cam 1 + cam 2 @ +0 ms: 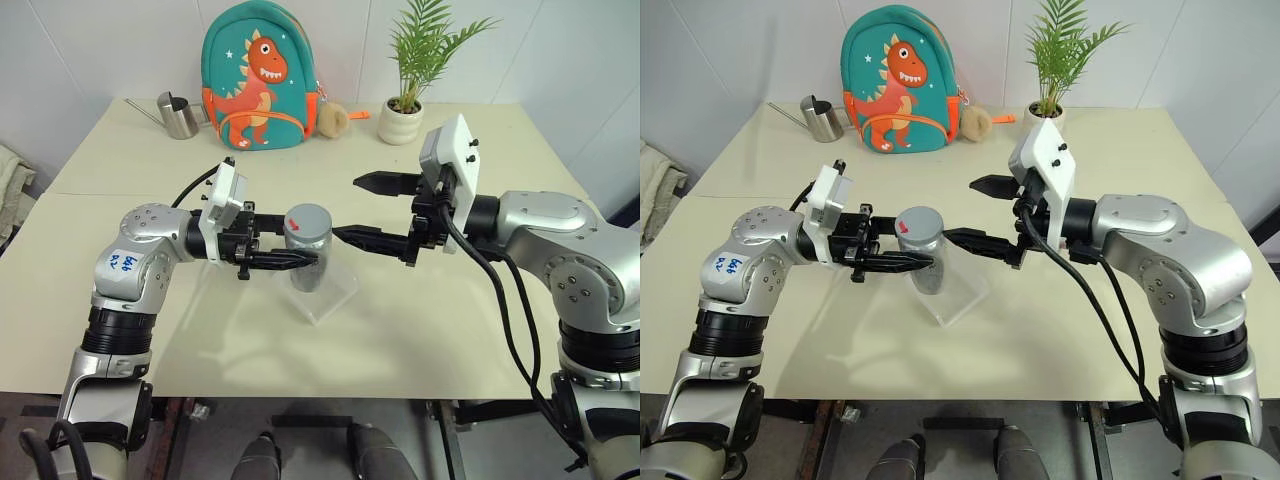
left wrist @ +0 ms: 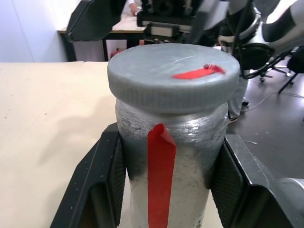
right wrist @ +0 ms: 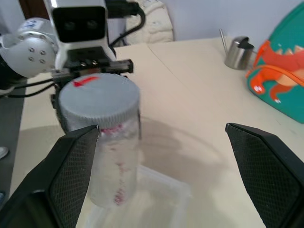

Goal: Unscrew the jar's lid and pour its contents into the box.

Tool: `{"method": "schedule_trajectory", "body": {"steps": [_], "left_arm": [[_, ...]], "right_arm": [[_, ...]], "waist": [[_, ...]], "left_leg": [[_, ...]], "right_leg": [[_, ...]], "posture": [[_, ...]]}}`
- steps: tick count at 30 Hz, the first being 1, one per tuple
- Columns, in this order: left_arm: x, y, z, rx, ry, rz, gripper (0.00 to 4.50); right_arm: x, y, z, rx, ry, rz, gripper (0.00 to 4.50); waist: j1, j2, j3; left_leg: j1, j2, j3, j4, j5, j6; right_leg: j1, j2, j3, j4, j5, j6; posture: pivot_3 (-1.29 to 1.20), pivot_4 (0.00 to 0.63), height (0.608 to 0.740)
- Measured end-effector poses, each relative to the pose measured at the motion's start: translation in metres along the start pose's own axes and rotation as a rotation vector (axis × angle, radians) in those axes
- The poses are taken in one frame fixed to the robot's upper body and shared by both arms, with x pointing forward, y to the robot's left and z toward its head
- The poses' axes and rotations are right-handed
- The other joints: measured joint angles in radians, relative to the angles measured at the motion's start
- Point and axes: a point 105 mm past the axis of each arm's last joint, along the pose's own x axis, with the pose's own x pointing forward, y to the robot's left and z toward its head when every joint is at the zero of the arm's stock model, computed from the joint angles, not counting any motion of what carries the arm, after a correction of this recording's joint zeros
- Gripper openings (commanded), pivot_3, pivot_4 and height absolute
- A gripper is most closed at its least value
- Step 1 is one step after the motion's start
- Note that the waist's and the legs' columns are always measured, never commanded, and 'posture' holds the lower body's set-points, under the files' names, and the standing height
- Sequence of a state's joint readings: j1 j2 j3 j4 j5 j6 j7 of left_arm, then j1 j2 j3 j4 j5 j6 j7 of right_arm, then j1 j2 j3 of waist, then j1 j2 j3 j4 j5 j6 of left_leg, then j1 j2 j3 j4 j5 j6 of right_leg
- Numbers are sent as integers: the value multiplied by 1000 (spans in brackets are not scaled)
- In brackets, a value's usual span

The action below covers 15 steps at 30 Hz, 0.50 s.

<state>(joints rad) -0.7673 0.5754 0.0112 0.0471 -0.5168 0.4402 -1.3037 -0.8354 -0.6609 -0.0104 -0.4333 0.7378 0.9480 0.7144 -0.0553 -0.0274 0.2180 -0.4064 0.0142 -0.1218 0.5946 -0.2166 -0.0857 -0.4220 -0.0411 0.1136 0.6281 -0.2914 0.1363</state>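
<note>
Nearest the camera, the left gripper [image 1: 290, 258] is clenched on the jar [image 1: 306, 262], its two black fingers pressed against opposite sides of the body just under the lid [image 1: 306, 220]; the jar is held upright above the box [image 1: 322, 290], which lies on the surface [image 1: 450, 330] near the middle; whether the jar's base touches the box cannot be told. From the right, the right gripper [image 1: 365, 209] stands released, its fingers spread wide and level, one just beside the jar, the other well apart on the far side; nothing is grasped by it. The lid is seated on the jar, its red mark on top; the contents cannot be made out through the frosted wall.

The lid is judged not yet unscrewed. For that step to go well, the open fingers should be brought squarely around the rim of the lid, above the left fingers and clear of them; the grip should be closed firmly before any turn is made; the jar should be kept steady and upright over the box, so that nothing is spilled early.
</note>
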Motion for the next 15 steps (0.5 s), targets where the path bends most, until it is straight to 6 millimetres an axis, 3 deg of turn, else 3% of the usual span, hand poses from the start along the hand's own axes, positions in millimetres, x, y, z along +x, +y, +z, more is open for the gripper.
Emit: {"method": "schedule_trajectory", "body": {"steps": [10,15], "left_arm": [[0,0,0,3,-2,-6,2009],[0,0,0,9,-3,-8,2009]], "right_arm": [[-8,5,-8,3,65,6,4479],[-13,2,-4,-2,53,-8,4479]], "waist": [[1,0,0],[1,0,0]], "left_leg": [[0,0,0,0,0,0],[0,0,0,0,0,0]], "right_leg": [[0,0,0,0,0,0],[0,0,0,0,0,0]], "posture": [[0,150,740],[0,150,740]]}}
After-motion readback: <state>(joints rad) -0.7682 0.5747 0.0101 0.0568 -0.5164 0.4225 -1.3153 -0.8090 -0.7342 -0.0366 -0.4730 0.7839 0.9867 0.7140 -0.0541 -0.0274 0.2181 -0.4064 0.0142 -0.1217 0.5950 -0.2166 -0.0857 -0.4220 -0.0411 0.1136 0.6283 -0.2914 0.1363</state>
